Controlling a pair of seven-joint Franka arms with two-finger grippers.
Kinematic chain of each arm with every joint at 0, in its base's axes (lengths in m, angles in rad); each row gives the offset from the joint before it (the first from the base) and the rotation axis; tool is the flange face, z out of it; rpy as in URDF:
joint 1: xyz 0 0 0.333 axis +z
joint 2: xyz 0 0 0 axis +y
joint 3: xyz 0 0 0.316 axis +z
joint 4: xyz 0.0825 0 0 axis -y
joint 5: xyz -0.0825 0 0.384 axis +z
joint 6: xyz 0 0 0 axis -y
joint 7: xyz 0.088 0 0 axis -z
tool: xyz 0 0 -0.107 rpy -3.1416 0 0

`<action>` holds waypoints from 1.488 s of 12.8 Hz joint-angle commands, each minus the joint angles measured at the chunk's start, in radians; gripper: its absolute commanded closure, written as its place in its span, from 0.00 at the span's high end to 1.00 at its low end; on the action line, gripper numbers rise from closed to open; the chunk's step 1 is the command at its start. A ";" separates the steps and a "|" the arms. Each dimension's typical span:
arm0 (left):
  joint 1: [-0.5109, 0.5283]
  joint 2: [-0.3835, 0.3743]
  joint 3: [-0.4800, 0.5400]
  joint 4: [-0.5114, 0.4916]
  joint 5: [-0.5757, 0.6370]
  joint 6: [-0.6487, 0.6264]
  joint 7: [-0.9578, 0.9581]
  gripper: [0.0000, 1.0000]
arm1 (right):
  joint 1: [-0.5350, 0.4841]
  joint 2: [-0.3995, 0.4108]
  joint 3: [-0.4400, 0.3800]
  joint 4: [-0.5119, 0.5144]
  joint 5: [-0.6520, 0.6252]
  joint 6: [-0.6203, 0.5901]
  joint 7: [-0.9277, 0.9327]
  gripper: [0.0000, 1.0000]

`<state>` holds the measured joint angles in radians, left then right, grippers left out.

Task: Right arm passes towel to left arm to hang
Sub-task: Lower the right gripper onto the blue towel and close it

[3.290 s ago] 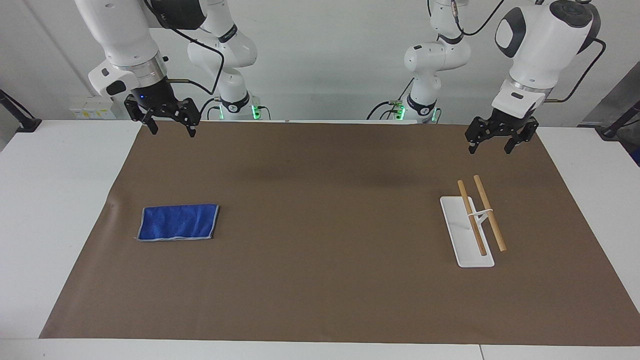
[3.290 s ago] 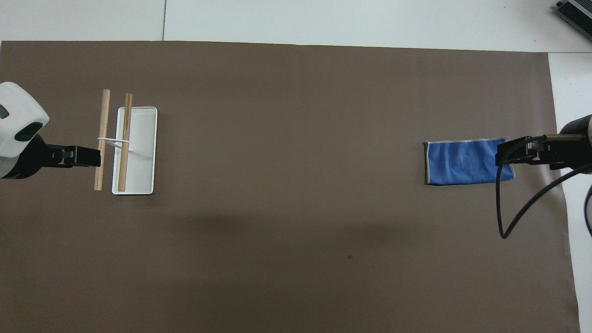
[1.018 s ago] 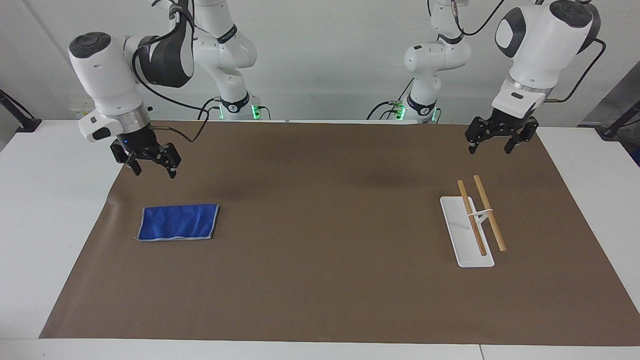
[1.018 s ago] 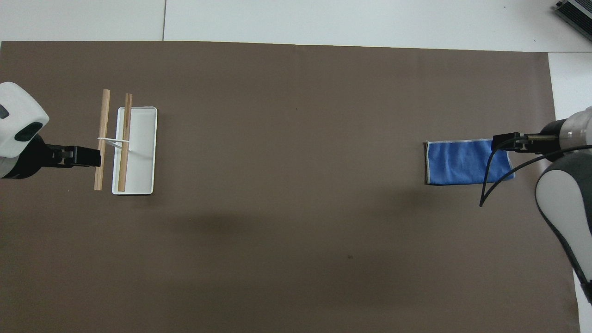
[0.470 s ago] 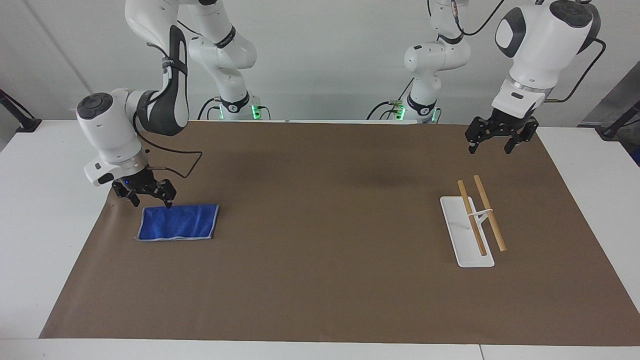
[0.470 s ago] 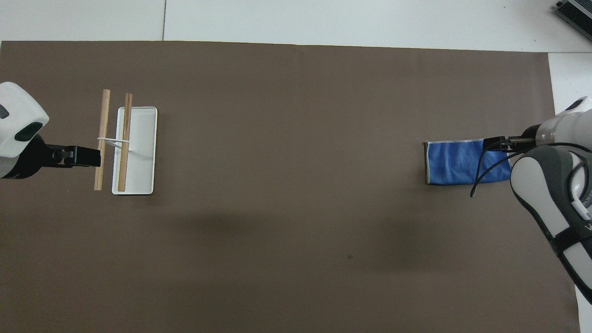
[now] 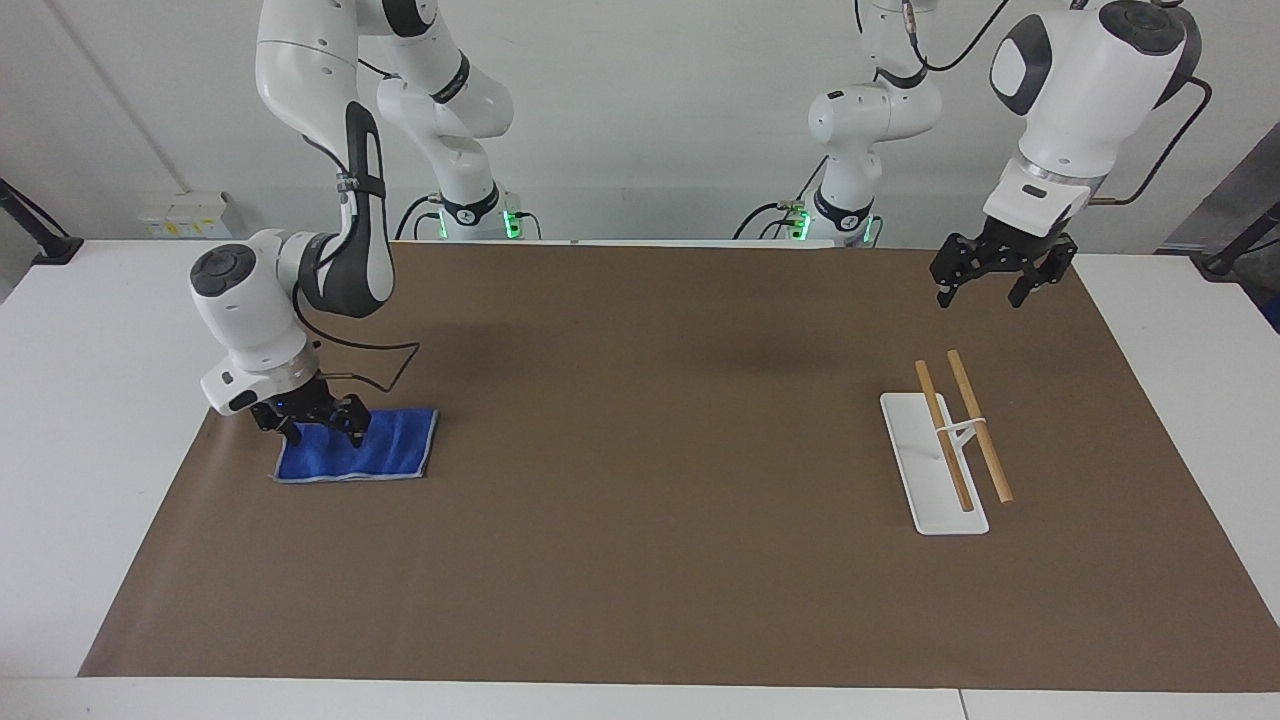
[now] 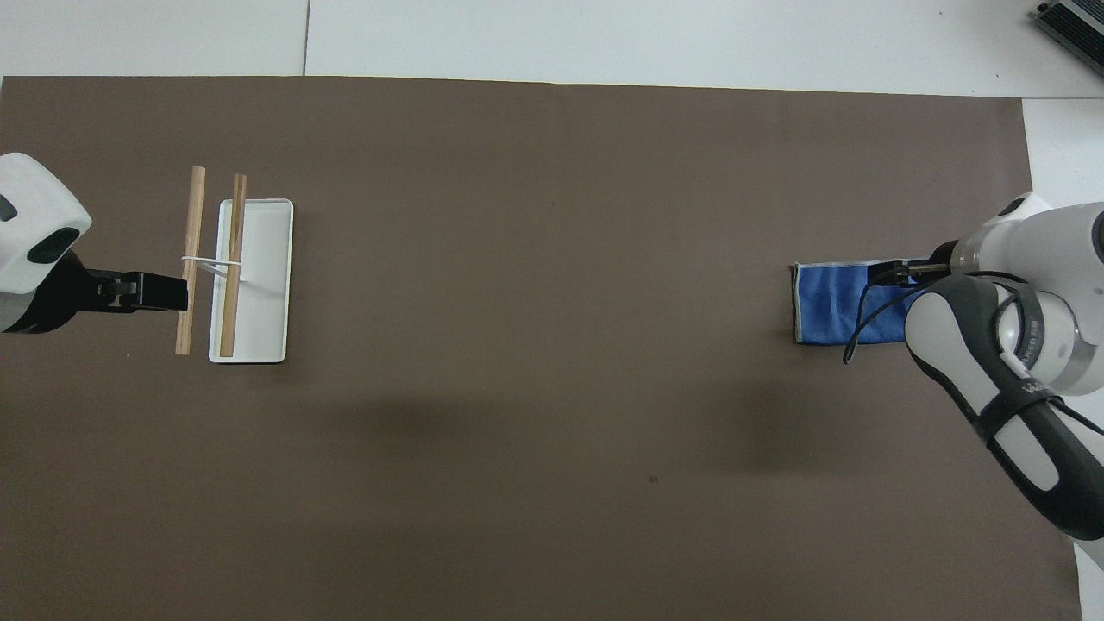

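The blue towel (image 7: pixel 385 450) lies flat on the brown mat at the right arm's end of the table; in the overhead view the towel (image 8: pixel 828 302) is partly covered by the right arm. My right gripper (image 7: pixel 325 434) is open and low over the end of the towel nearest the table's end, its fingers (image 7: pixel 357 436) spread just above or at the cloth. In the overhead view the right gripper is partly hidden under its own arm. My left gripper (image 7: pixel 984 288) is open and waits in the air above the mat near the rack; it also shows in the overhead view (image 8: pixel 164 291).
A white tray-shaped stand (image 7: pixel 915 470) with two wooden rods (image 7: pixel 980 430) on a white bracket sits at the left arm's end; it also shows in the overhead view (image 8: pixel 263 276). A brown mat (image 7: pixel 640 500) covers the table.
My right arm has swung down from high near its base to the towel's end, gripper open throughout. The towel and the left arm have not moved.
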<state>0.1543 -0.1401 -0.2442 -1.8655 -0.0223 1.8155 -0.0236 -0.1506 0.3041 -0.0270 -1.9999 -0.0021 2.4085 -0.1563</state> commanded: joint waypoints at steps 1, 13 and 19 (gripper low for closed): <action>0.010 -0.021 -0.004 -0.024 -0.010 0.004 -0.001 1.00 | -0.009 0.027 0.004 -0.011 0.027 0.027 -0.042 1.00; 0.010 -0.021 -0.004 -0.024 -0.010 0.004 -0.001 1.00 | -0.017 0.064 0.009 -0.023 0.030 0.038 -0.094 1.00; 0.010 -0.021 -0.004 -0.024 -0.010 0.004 -0.001 1.00 | -0.015 0.060 0.015 -0.022 0.030 0.038 -0.092 0.00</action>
<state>0.1543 -0.1401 -0.2442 -1.8655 -0.0223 1.8155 -0.0236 -0.1559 0.3595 -0.0226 -2.0025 -0.0002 2.4205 -0.2101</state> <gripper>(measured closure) 0.000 0.463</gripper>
